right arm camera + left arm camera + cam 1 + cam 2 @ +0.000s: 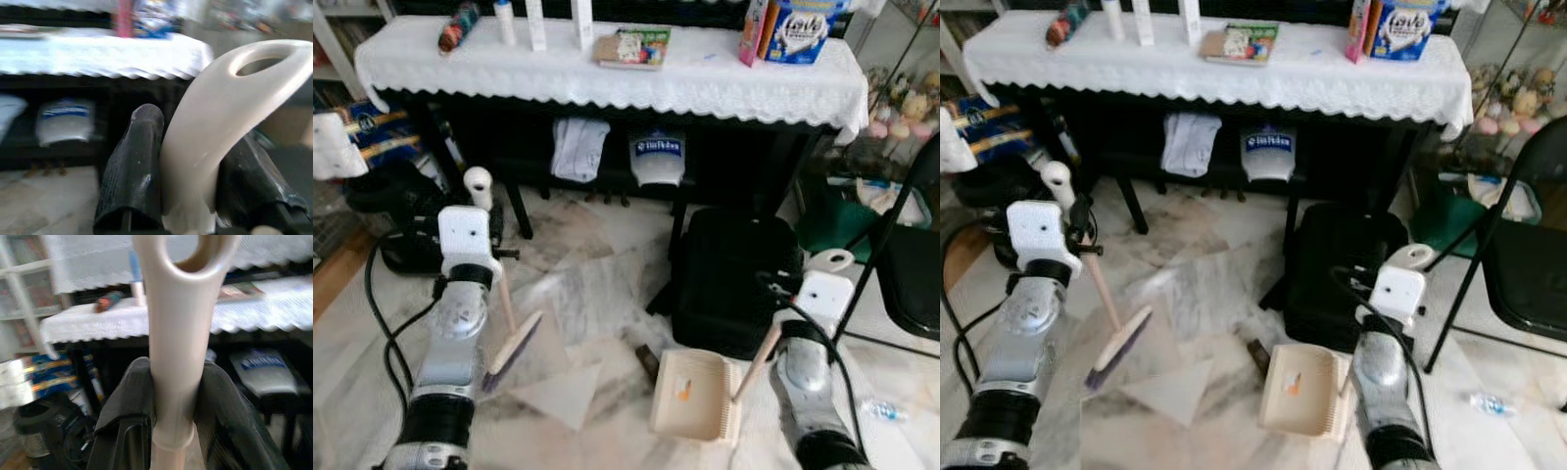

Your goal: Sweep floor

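Now L fingers (171, 416) grip brush (514, 343), R fingers (190, 196) grip dustpan (690, 392)

Left gripper (173, 396) clamps broom (514, 345), head on floor just ahead. Right gripper (188, 166) grips dustpan (690, 394), pan ahead-left. Black bag (734, 279) beyond dustpan; table (607, 69) farther behind.

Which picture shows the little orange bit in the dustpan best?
The left eye view shows it best: the orange bit lies in plain sight inside the cream dustpan, seen from above. The right eye view shows it too, a little smaller. The right wrist view catches just the dustpan's looped handle between the right end effector's fingers.
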### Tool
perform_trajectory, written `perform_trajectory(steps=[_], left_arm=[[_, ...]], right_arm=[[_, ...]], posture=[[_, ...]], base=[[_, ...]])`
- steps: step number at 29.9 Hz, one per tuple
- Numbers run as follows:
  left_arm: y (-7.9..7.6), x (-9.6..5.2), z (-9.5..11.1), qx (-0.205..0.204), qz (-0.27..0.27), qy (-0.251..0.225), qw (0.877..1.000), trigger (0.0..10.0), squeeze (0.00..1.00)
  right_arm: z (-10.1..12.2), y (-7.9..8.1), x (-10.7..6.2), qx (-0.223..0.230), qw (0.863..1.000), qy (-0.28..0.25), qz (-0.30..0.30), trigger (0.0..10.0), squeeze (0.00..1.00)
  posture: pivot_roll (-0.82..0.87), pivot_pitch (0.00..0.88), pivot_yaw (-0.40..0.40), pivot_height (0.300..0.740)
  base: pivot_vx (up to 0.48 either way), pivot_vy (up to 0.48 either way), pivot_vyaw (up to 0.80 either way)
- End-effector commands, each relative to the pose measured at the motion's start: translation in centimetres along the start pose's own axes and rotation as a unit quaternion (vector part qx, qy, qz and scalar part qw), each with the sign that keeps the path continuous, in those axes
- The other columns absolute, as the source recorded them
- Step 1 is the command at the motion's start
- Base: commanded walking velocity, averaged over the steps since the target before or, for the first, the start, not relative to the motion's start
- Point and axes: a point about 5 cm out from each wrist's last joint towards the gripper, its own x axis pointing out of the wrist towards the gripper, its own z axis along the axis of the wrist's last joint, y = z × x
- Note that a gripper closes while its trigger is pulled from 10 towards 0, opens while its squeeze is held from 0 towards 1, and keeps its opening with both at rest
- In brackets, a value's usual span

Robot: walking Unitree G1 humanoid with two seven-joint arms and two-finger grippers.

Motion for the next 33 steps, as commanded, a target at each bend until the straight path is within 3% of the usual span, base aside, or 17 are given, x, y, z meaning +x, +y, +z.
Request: perform_trajectory(steps=[1,24,33], left_arm=[[1.4,-0.2,0.2,0.015,0.019,-0.010,1.000,10.0,0.00],[1.3,-0.1,0.2,0.015,0.018,-0.010,1.000,10.0,0.00],[1.3,-0.2,0.1,0.011,0.016,-0.007,1.000,10.0,0.00]], right_arm=[[0.9,0.9,0.3,0.008,1.000,-0.021,0.013,10.0,0.00],[0.8,0.7,0.3,0.004,1.000,-0.014,0.007,10.0,0.00],[0.0,-1.8,-0.1,-0.047,0.997,0.007,-0.058,10.0,0.00]], posture=[[0.06,0.073,0.002,0.740],[0.06,0.091,0.001,0.740],[0.04,0.102,0.003,0.740]], base=[[0.000,0.000,0.00],[0.000,0.000,0.00],[0.000,0.000,0.00]])
